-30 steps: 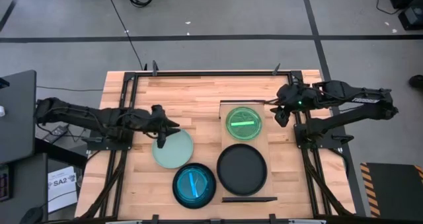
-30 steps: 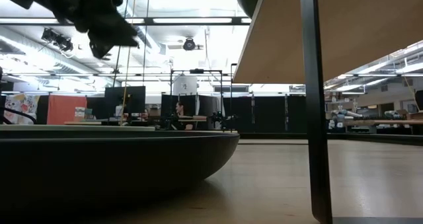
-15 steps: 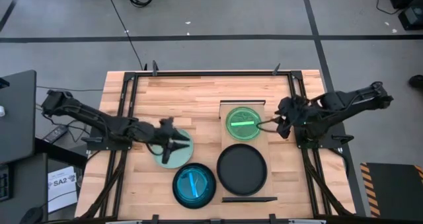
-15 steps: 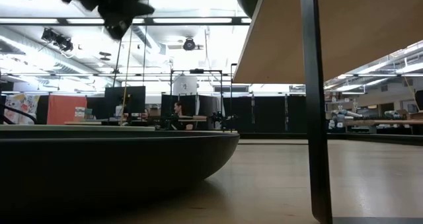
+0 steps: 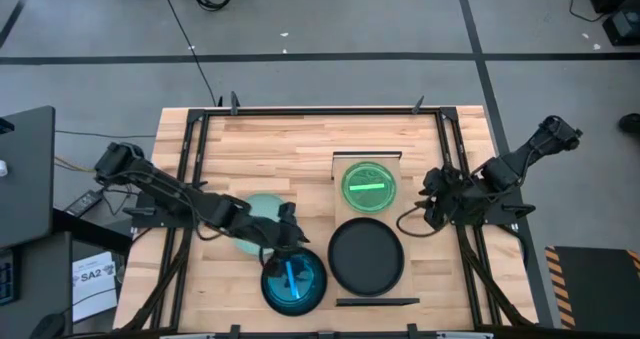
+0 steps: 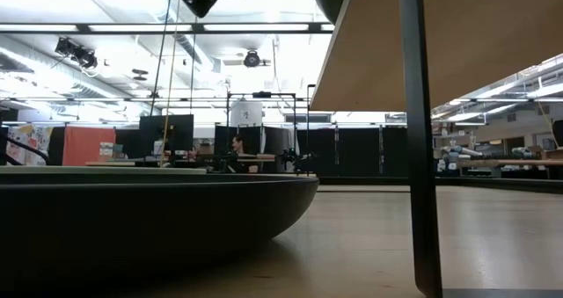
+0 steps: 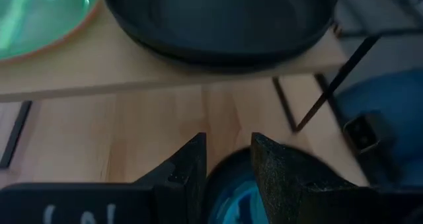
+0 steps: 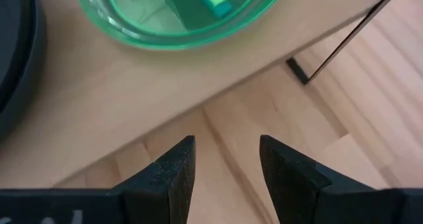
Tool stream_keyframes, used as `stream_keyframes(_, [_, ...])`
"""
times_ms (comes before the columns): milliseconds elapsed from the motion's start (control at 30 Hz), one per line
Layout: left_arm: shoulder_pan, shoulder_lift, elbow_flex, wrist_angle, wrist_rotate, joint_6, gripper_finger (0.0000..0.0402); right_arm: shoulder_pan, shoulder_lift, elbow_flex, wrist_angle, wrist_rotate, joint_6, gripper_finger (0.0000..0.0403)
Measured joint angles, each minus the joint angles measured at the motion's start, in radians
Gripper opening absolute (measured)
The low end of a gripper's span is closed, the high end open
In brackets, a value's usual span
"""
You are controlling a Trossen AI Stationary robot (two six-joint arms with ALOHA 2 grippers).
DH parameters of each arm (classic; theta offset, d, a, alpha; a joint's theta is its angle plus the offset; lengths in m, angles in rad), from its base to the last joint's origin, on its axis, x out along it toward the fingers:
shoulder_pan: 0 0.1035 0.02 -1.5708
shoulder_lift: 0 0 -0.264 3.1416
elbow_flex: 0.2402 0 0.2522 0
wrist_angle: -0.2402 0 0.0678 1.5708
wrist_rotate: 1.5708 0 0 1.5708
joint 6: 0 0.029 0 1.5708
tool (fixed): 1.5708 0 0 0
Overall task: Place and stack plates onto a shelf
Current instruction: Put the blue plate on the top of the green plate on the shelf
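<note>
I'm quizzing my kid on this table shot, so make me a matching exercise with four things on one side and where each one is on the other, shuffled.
Things:
1. lime-green plate
2. black plate
3. teal-blue plate
4. mint plate

Places:
A. on the tabletop, under the left hand
B. far end of the shelf
C. partly hidden under the left arm
D. near end of the shelf

Pairs: 1-B, 2-D, 3-A, 4-C

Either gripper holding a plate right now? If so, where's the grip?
Nothing held. Left gripper is open over the teal-blue plate; right gripper is open and empty beside the shelf.
</note>
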Motion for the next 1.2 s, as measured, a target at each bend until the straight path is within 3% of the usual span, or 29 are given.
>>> stream_keyframes(167, [-0.004,0.084,0.069,-0.108,0.012,-0.036,0.0126,0.053,0.002,-0.024,0.021,0.000,0.054,0.0174])
stream_keyframes(567, [-0.004,0.187,0.070,-0.234,0.052,-0.236,0.0126,0.092,0.006,-0.055,0.133,-0.001,0.040,0.0174])
stream_keyframes(1200, [-0.035,0.333,0.069,-0.302,0.054,-0.263,0.0126,0.091,0.006,-0.055,0.141,-0.001,-0.015,0.0174])
